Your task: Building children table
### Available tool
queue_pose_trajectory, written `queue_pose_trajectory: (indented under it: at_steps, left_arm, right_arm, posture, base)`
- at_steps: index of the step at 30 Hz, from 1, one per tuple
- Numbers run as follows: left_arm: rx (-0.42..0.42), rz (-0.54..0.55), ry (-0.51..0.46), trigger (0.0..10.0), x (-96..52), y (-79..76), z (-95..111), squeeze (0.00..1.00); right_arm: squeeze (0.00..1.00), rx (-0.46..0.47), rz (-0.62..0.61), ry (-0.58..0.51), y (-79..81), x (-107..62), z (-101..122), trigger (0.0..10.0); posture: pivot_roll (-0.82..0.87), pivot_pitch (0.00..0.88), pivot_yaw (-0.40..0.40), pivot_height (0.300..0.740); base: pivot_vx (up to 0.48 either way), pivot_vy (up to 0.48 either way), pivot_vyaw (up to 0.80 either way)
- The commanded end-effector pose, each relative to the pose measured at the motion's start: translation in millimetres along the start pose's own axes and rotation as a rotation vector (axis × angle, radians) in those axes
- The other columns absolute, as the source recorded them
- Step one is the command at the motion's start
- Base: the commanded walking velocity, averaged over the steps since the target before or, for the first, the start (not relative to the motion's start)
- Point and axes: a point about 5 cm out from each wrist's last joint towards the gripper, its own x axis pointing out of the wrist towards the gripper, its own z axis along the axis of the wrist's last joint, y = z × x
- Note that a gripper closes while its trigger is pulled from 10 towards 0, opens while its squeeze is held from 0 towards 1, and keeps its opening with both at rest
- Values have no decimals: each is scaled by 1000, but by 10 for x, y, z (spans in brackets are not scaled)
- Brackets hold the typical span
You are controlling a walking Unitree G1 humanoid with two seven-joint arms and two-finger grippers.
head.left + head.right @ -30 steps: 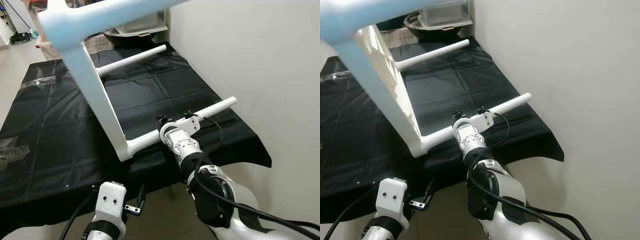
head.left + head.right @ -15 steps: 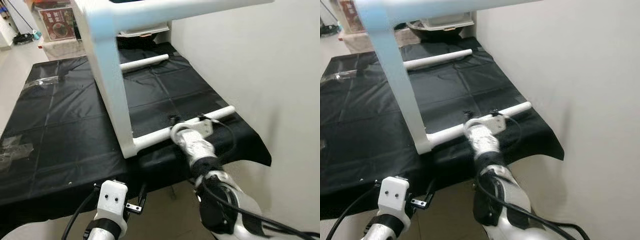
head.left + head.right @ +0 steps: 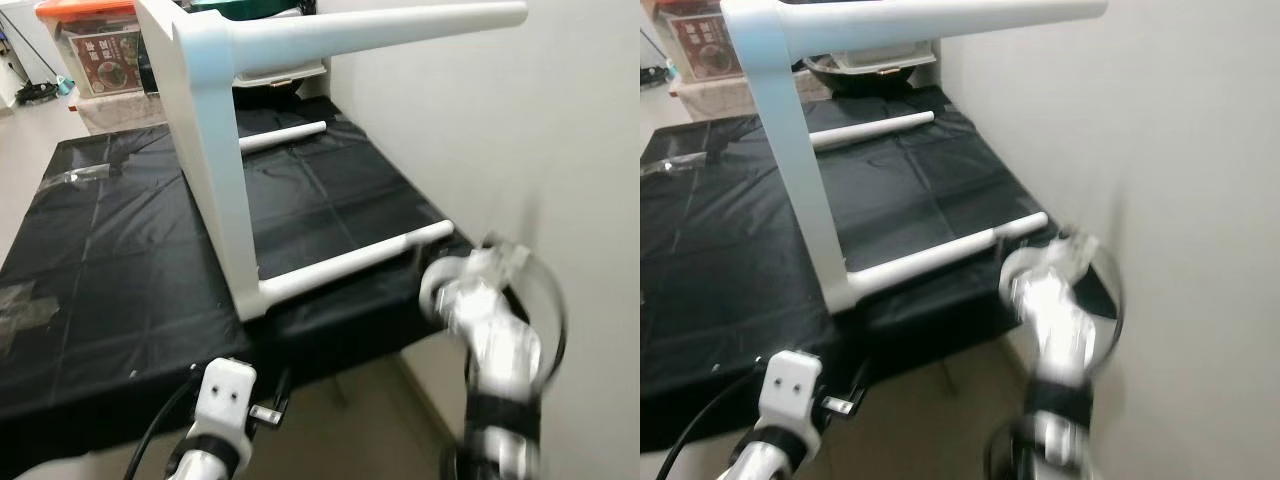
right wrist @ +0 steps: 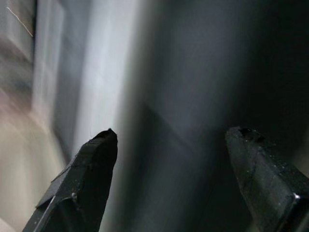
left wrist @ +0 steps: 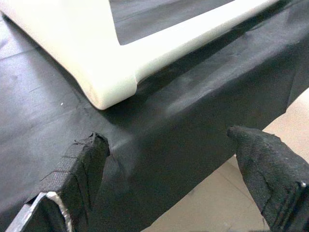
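Note:
The white children's table stands on its side on the black-covered worktop, its round legs pointing at the wall. One leg lies along the cloth, another sticks out high up, and a third lies further back. My right gripper is open with nothing between its fingers; its arm is a blur just off the lower leg's tip, by the wall. My left gripper is open, low at the worktop's front edge, just below the white table's corner.
The white wall runs close along the worktop's right side. At the back stand a box with an orange lid and a dark bowl holding a white tray. Beige floor lies below the front edge.
The white table has swung more upright on its side. My right gripper has left the lower leg and pulled back to the right, toward the wall. The left arm has stayed put.

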Motion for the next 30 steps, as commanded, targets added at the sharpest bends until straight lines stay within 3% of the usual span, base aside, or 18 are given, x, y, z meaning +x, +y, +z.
queue_pose_trajectory:
  at_steps: [1,2,3,4,5,6,7,9,10,13,19,30]
  left_arm:
    - [7,5,19,10000,1,21,-54,0]
    - [7,5,19,10000,1,21,-54,0]
    - [6,13,14,10000,9,32,-51,0]
    - [6,13,14,10000,9,32,-51,0]
    - [7,17,12,10000,15,37,-49,0]
    - [7,17,12,10000,15,37,-49,0]
    - [8,20,9,10000,19,41,-45,0]
    - [8,20,9,10000,19,41,-45,0]
    - [9,20,9,10000,17,40,-42,0]
    - [6,20,12,10000,11,36,-44,0]
    - [38,13,20,10000,-13,0,-66,0]
    - [-3,44,37,10000,14,35,-108,0]
  right_arm:
    - [0,-273,152,-49,240,-78,0,10000]
    - [0,-273,152,-49,240,-78,0,10000]
    - [0,-597,210,-154,232,-157,-5,10000]
    - [0,-597,210,-154,232,-157,-5,10000]
    - [0,-770,254,-209,259,-198,-45,10000]
    - [0,-770,254,-209,259,-198,-45,10000]
    - [0,-997,330,-264,302,-272,-168,10000]
    - [0,-997,330,-264,302,-272,-168,10000]
    - [0,-1076,360,-277,311,-308,-241,10000]
    - [0,-1126,377,-286,309,-347,-291,10000]
    - [0,-1233,422,-271,241,-374,-440,10000]
    - [0,-1243,418,-279,173,-331,-430,10000]
  posture:
    - [-49,63,34,740]
    - [-49,63,34,740]
    - [-50,59,34,740]
    - [-50,59,34,740]
    - [-50,55,34,740]
    - [-50,55,34,740]
    - [-49,51,33,740]
    - [-49,51,33,740]
    - [-45,45,30,740]
    - [-45,45,30,740]
    - [-40,32,20,740]
    - [-49,16,18,740]
  base:
    - [0,0,0]
    - [0,0,0]
    - [0,0,0]
    - [0,0,0]
    - [0,0,0]
    - [0,0,0]
    - [0,0,0]
    - [0,0,0]
    - [0,0,0]
    - [0,0,0]
    - [0,0,752]
    - [100,-381,73]
